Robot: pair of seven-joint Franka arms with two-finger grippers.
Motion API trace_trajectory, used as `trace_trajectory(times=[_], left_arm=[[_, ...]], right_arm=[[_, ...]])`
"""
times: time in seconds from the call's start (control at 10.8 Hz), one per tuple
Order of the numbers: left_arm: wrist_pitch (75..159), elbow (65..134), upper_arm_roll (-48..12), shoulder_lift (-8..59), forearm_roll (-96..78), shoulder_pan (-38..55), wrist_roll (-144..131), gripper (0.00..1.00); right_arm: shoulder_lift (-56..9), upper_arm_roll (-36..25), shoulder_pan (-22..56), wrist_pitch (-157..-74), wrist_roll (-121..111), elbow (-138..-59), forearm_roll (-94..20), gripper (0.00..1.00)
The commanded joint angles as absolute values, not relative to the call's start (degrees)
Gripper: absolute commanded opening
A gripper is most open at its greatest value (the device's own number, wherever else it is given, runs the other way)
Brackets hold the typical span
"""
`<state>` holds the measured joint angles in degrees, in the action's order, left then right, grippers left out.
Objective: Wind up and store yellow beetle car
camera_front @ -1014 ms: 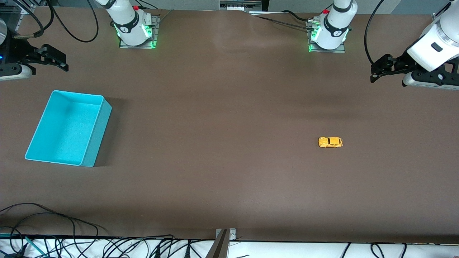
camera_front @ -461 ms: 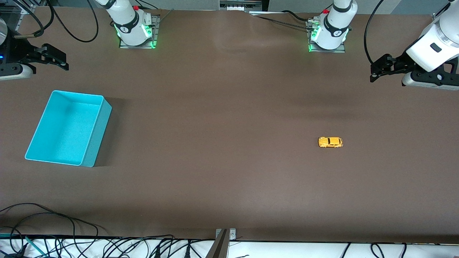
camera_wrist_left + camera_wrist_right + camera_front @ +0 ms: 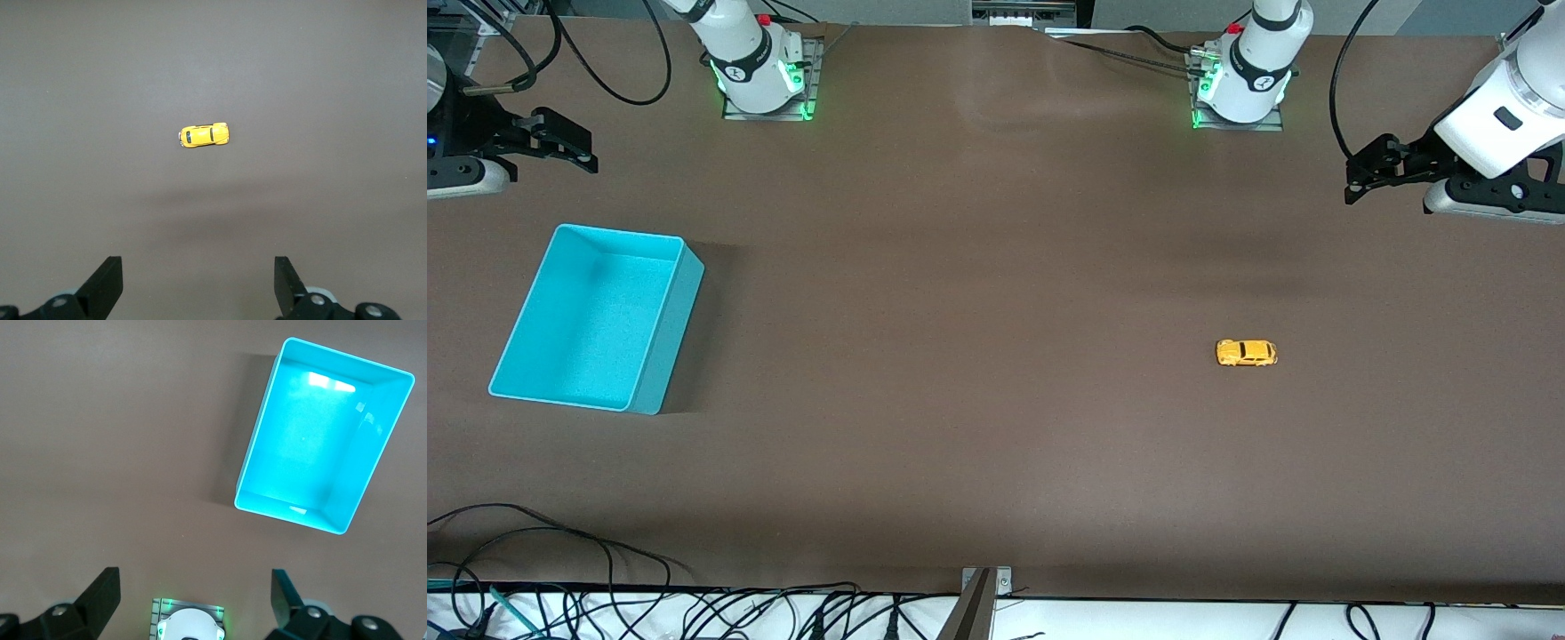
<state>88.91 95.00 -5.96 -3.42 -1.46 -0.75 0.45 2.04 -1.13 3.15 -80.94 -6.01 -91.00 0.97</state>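
The yellow beetle car [image 3: 1246, 353] sits alone on the brown table toward the left arm's end; it also shows in the left wrist view [image 3: 204, 135]. My left gripper [image 3: 1356, 182] hangs high over the table's left-arm end, open and empty [image 3: 198, 280], well apart from the car. The turquoise bin [image 3: 667, 338] stands empty toward the right arm's end and shows in the right wrist view [image 3: 257, 453]. My right gripper [image 3: 578, 149] hangs high over the table's right-arm end, open and empty [image 3: 195, 597], apart from the bin.
The two arm bases [image 3: 760, 71] [image 3: 1240, 84] stand along the table edge farthest from the front camera. Cables [image 3: 560, 551] lie along the edge nearest the front camera. The right arm's base also shows in the right wrist view [image 3: 190, 623].
Both grippers have shifted only slightly. The car and the bin have not moved.
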Motion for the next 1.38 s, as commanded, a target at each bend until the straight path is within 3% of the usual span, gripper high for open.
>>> trace_trajectory(times=[0.0, 1.29], left_arm=[[87.5, 93.5, -5.8, -2.9, -2.7, -0.9, 0.3, 1.0], [87.6, 93.4, -5.7, -2.7, -2.7, -0.9, 0.3, 1.0]], right_arm=[[1.8, -0.9, 3.2, -80.0, -5.7, -89.9, 1.3, 1.0], [0.5, -1.1, 3.3, -80.9, -5.7, -90.2, 1.2, 1.0]])
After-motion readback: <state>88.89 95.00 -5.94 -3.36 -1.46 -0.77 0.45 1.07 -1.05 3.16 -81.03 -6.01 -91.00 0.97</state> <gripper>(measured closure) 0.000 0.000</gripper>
